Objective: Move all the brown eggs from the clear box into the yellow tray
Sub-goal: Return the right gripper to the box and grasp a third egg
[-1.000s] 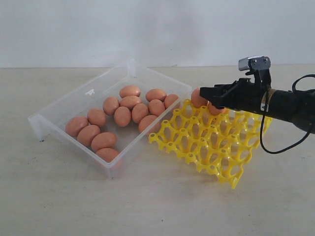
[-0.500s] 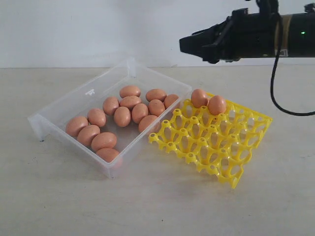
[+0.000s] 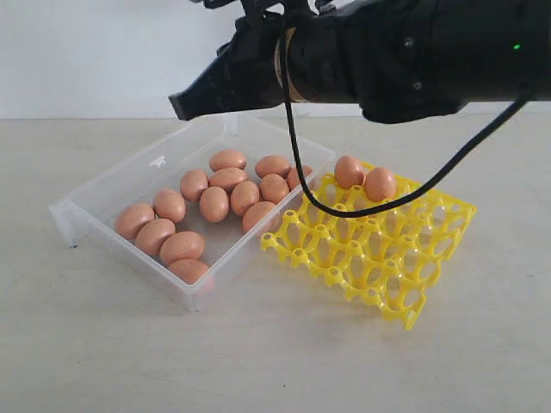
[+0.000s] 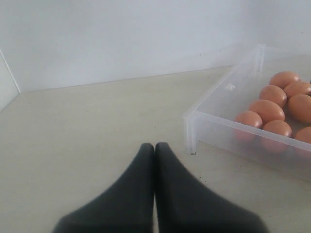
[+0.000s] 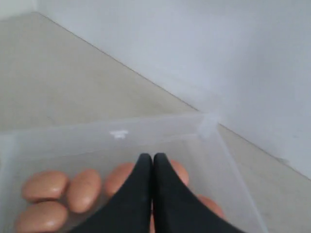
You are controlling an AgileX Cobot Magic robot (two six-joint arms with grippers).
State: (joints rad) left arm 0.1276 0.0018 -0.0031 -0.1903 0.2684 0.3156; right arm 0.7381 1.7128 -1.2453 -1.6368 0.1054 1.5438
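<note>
Several brown eggs [image 3: 214, 203] lie in the clear box [image 3: 120, 179] at the left. Two more brown eggs [image 3: 349, 171] [image 3: 380, 183] sit in far cells of the yellow tray [image 3: 379, 258], which stands against the box's right side. My right gripper [image 3: 182, 107] hangs above the box's far side, shut and empty. In the right wrist view the right gripper [image 5: 153, 156] points at eggs [image 5: 44, 185] inside the box [image 5: 160, 121]. My left gripper [image 4: 154, 145] is shut with nothing in it, over bare table beside the box's corner [image 4: 191, 127]. Some of the eggs [image 4: 267, 110] show beyond it.
The right arm's black cable [image 3: 297, 163] droops over the box's right end and the tray's far edge. A pale wall [image 3: 86, 52] runs behind the table. Bare tabletop [image 3: 258, 361] lies in front of the box and tray.
My right gripper left an egg in the tray, rose, swung left to above the box and went from open to shut. The tray now holds two eggs.
</note>
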